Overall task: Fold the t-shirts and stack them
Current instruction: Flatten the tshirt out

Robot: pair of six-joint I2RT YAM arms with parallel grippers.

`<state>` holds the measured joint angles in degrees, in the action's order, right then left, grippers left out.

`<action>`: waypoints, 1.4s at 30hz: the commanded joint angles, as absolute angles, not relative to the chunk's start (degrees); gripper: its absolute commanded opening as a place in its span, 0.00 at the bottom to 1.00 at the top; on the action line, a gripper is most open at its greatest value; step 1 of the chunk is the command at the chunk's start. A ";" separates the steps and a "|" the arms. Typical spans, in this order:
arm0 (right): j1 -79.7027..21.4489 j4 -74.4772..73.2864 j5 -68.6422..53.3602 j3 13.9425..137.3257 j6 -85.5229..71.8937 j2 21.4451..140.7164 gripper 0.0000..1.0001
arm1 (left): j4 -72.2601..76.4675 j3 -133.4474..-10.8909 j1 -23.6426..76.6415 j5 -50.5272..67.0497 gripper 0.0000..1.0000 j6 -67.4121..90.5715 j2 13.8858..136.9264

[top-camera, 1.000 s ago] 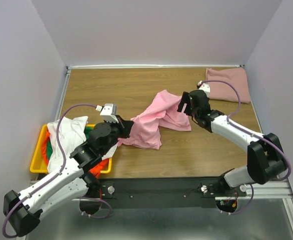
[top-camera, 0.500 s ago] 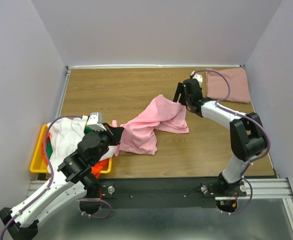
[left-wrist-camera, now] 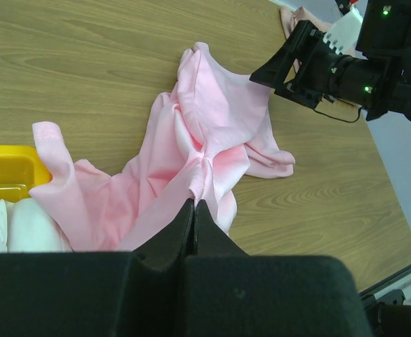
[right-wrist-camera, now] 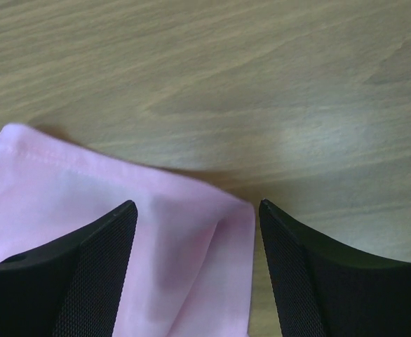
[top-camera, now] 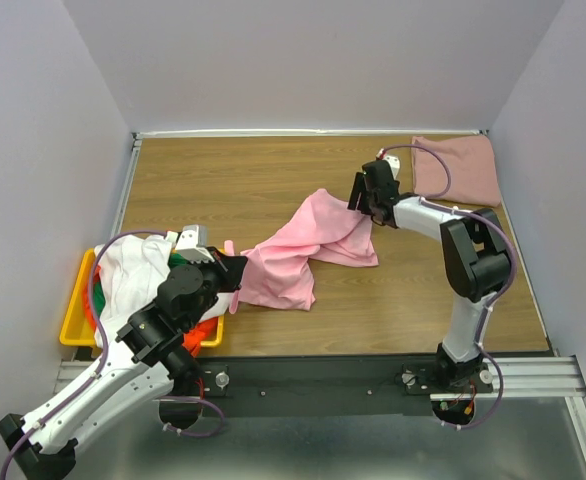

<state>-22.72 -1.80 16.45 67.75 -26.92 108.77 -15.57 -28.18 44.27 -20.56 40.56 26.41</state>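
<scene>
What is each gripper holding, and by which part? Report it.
Left gripper is shut on the bright pink t-shirt, pinching a bunched fold of fabric. Right gripper holds nothing: its open jaws straddle a corner of the shirt.

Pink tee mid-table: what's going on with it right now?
Both arms are working the bright pink t-shirt, which lies crumpled on the table. The left claw is shut on a bunched fold at its near end, beside the yellow bin. The right claw is open, straddling the far corner without gripping. A dusty rose t-shirt lies folded in the far right corner. A white t-shirt sits heaped in the bin.
</scene>
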 commanded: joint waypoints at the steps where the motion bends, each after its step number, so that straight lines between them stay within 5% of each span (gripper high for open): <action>1: -19.96 -2.02 16.27 71.27 -24.26 112.23 0.75 | -15.56 -28.83 44.38 -21.80 0.00 41.13 26.10; 6: -18.99 -1.76 12.66 73.04 -22.59 114.52 0.66 | -15.38 -28.74 44.38 -21.97 0.00 41.05 26.28; 12: -18.81 -1.58 8.01 72.78 -21.71 114.96 0.43 | -15.12 -28.83 44.38 -21.97 0.00 40.78 26.89; 18: -18.11 -1.67 8.00 72.25 -21.01 111.37 0.00 | -14.50 -29.18 44.47 -24.07 0.00 39.55 29.52; 26: -11.70 -5.18 6.42 77.60 -19.16 103.02 0.00 | 2.35 -35.14 40.01 -25.76 0.00 25.77 46.38; 30: -9.85 -7.99 7.20 82.08 -17.84 97.48 0.00 | 3.71 -51.72 27.88 -14.52 0.00 16.54 60.79; 37: -9.23 -11.42 11.33 92.54 -14.68 88.78 0.00 | -5.27 -95.73 26.28 -18.46 0.00 1.86 78.48; 42: -9.23 -11.52 12.92 94.67 -13.44 80.28 0.00 | -0.81 -99.33 26.28 -18.81 0.00 -3.77 76.65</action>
